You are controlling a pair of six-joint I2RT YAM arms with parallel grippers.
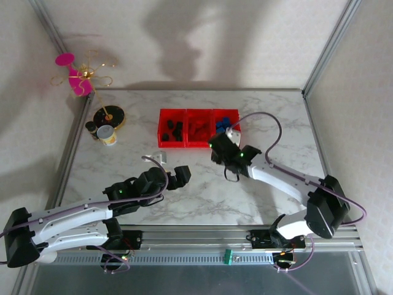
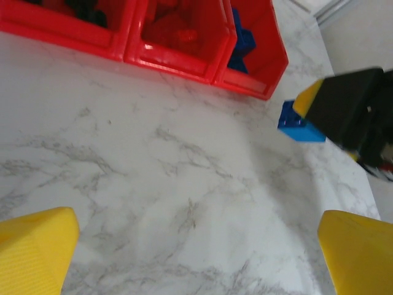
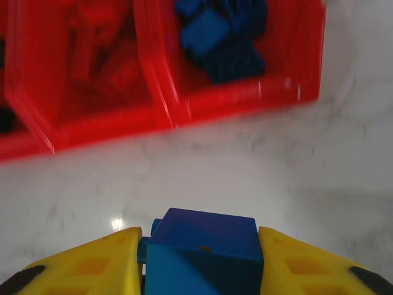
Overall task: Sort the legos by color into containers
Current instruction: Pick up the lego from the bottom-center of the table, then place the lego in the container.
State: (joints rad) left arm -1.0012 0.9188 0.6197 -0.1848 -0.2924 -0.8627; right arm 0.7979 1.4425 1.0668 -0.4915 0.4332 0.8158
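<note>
Our right claw (image 3: pixel 201 273) is clenched on a blue brick (image 3: pixel 202 246), the yellow fingers (image 3: pixel 92 270) pressed against its two side faces, and the brick appears to ride well clear of the marble table (image 3: pixel 202 178). From that grip outward, what counts is the bearing. The containers (image 2: pixel 166 61) lie straight ahead across a strip of bare marble. The blue compartment (image 3: pixel 245 92), the rightmost of the three, sits ahead and a little to the right of the brick, with a heap of blue legos (image 3: pixel 224 43) already inside. The middle compartment (image 3: pixel 104 129), holding red pieces, is ahead and to the left. We judge that the carry must lean rightward as it goes forward and clear the near wall before we let go, or the brick could catch the rim or land among the red ones. The brick looks about as deep as it is wide from here, so we cannot name a long axis with confidence; in the left wrist view it sticks out of the jaws on the side facing the bins. Our left claw (image 2: pixel 196 255) is spread wide with nothing in it, over bare marble well short of the bins, so the right arm is plainly the nearer one and the one loaded for this drop
</note>
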